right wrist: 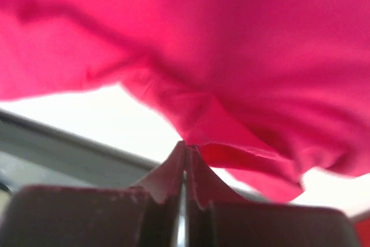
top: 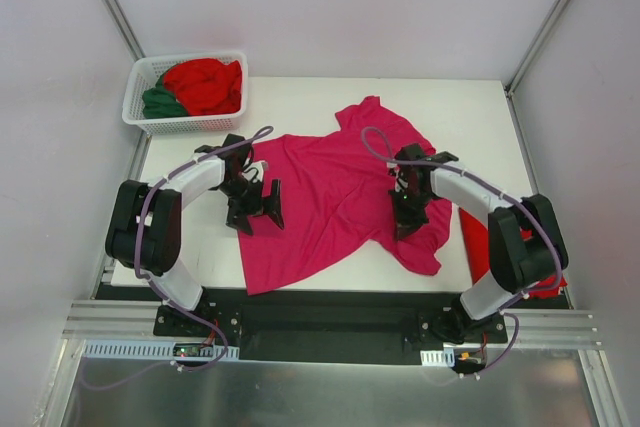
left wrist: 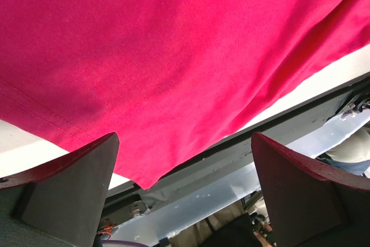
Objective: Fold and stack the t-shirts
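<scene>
A magenta-pink t-shirt lies spread and rumpled across the middle of the white table. My left gripper stands open at the shirt's left edge. In the left wrist view its fingers straddle the hem near the shirt's front left corner, with nothing between them. My right gripper is down on the shirt's right side near the sleeve. In the right wrist view that gripper is shut, its tips pinching a raised fold of the magenta cloth.
A white lattice basket at the back left corner holds red t-shirts and a dark green one. Another red t-shirt lies at the table's right front, partly under the right arm. The table's front edge is close to both grippers.
</scene>
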{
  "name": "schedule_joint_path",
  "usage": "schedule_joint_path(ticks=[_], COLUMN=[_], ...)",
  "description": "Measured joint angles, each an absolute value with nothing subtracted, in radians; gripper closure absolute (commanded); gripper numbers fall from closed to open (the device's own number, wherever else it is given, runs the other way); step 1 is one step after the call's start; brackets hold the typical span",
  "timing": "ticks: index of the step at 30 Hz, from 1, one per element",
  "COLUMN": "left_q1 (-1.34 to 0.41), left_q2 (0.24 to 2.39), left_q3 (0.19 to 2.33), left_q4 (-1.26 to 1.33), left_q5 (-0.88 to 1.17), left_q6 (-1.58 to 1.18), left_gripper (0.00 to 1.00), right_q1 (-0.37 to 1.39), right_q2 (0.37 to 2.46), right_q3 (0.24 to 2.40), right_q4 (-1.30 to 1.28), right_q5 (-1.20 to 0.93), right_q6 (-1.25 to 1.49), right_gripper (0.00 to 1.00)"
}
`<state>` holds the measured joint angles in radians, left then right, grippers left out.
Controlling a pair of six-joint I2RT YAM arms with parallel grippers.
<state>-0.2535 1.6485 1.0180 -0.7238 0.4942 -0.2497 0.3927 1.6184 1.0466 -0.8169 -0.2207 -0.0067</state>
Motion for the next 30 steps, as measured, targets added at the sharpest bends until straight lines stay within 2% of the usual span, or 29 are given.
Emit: schedule_joint_path(ticks=[10, 12, 14, 15, 16, 18, 19, 26, 30], left_q1=[-0.253, -0.253, -0.253, -0.253, -0.253, -0.253, -0.253, -0.253, -0.253], left_q2=[1.649, 1.649, 1.649, 1.649, 1.649, 1.649, 1.649, 1.649, 1.649], left_q3=[1.049, 1.061, 1.068, 1.07, 1.071, 1.072, 1.072, 1.074, 1.088], left_q4=[-0.725, -0.725, -0.724, -0.725, -0.725, -0.725, -0.726, -0.734, -0.741], left_q5=[0.498, 0.501, 0.506, 0.508, 0.51, 0.515, 0.516, 0.524, 0.526], left_q6=[-0.249, -0.248, -0.247, -0.247, -0.246, -0.246, -0.246, -0.246, -0.247], left_gripper=[0.01, 0.01, 0.01, 0.01, 0.01, 0.01, 0.01, 0.01, 0.01], right_q1=[0.692, 0.756, 0.814, 0.833, 0.855, 0.89, 0.901, 0.88, 0.765], right_q2=[1.516, 1.515, 1.515, 1.515, 1.515, 1.516, 1.516, 1.518, 1.54], right_q3=[0.971, 0.975, 0.986, 0.994, 1.004, 1.041, 1.068, 1.354, 1.313], right_q4=[-0.951, -0.986, -1.021, -1.035, -1.047, -1.065, -1.071, -1.124, -1.096], right_q5=[-0.249, -0.25, -0.256, -0.26, -0.273, -0.311, -0.327, -0.234, -0.121], right_q6=[0.094, 0.112, 0.132, 0.138, 0.144, 0.157, 0.159, 0.142, 0.128], right_gripper=[0.98, 0.92, 0.91, 0.82, 0.56, 0.19, 0.04, 0.04, 0.04])
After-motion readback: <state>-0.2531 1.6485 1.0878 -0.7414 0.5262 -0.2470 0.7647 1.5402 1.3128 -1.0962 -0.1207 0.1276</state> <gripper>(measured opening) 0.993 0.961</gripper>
